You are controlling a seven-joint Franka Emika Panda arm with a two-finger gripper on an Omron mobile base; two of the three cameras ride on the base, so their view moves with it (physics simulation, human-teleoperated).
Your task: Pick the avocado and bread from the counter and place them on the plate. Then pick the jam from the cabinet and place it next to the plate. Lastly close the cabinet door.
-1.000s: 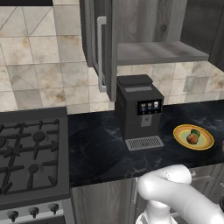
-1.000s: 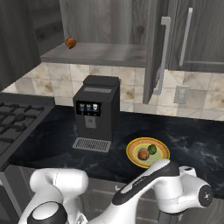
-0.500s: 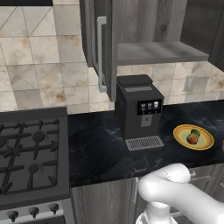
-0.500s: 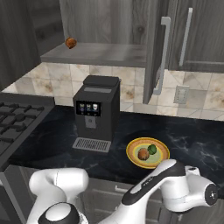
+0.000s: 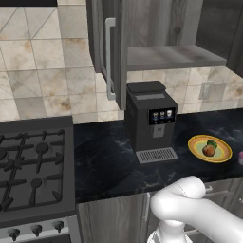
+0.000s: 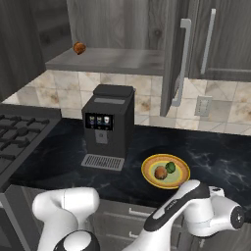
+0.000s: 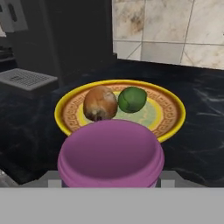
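The jam (image 7: pixel 110 159), a squat pink-purple jar, sits between my gripper (image 7: pixel 110 181) fingers with its lid toward the camera; the gripper is shut on it. Just beyond it lies the yellow plate (image 7: pixel 173 114) on the black counter (image 7: pixel 205 131). The bread (image 7: pixel 99 103) and the green avocado (image 7: pixel 132 99) lie side by side on the plate. From the left base view the jam (image 5: pixel 240 158) peeks in at the right edge, beside the plate (image 5: pixel 223 153). The cabinet door (image 6: pixel 172 54) stands open above the counter; whether the jar touches the counter I cannot tell.
A black coffee machine (image 6: pixel 107 125) stands on the counter left of the plate (image 6: pixel 181 177). A gas stove (image 5: pixel 33 166) is at the far left. On the cabinet shelf (image 6: pixel 117 60) rests a small orange-brown lump (image 6: pixel 79 47). A wall outlet (image 6: pixel 203 106) is behind the plate.
In the right base view my forearm and hand have drifted slightly to the right. The plate, the food and the cabinet door have not moved.
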